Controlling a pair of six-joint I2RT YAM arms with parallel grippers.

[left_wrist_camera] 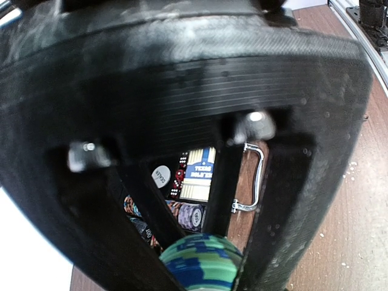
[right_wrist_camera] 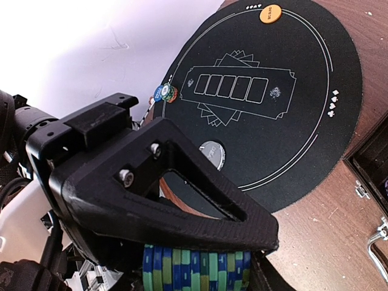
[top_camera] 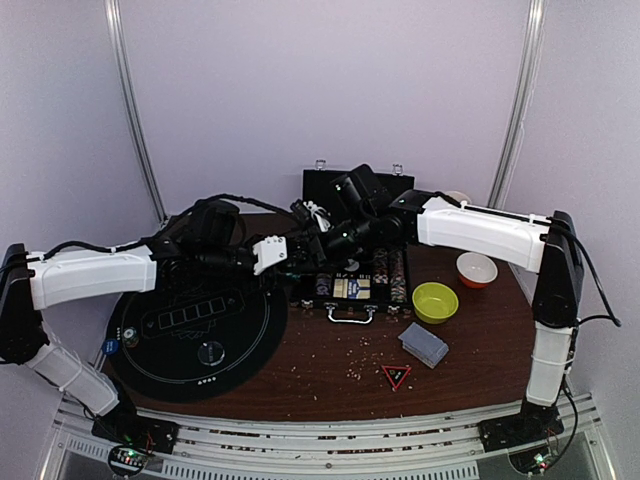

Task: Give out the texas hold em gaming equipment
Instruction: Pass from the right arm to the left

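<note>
A stack of blue-and-green poker chips [right_wrist_camera: 197, 270] is clamped under my right gripper [right_wrist_camera: 254, 267], seen side-on. In the left wrist view the same stack [left_wrist_camera: 200, 267] shows end-on, tight between the dark fingers of my left gripper [left_wrist_camera: 205, 251]. In the top view the left gripper [top_camera: 298, 250] and right gripper [top_camera: 325, 243] meet tip to tip over the left end of the open chip case [top_camera: 355, 290]; the stack is hidden there. The grey-blue deck [top_camera: 423, 343] lies on the table. A dealer button [right_wrist_camera: 212, 154], an orange disc [right_wrist_camera: 270, 13] and some chips [right_wrist_camera: 165, 92] lie on the black mat [top_camera: 200, 330].
The case holds chip rows, a card box [left_wrist_camera: 200, 173] and a white dealer button [left_wrist_camera: 160, 176]; its metal handle [left_wrist_camera: 257, 179] faces the near side. A yellow-green bowl [top_camera: 435, 301], a red-and-white bowl [top_camera: 476, 268] and a red triangle [top_camera: 396, 376] lie to the right.
</note>
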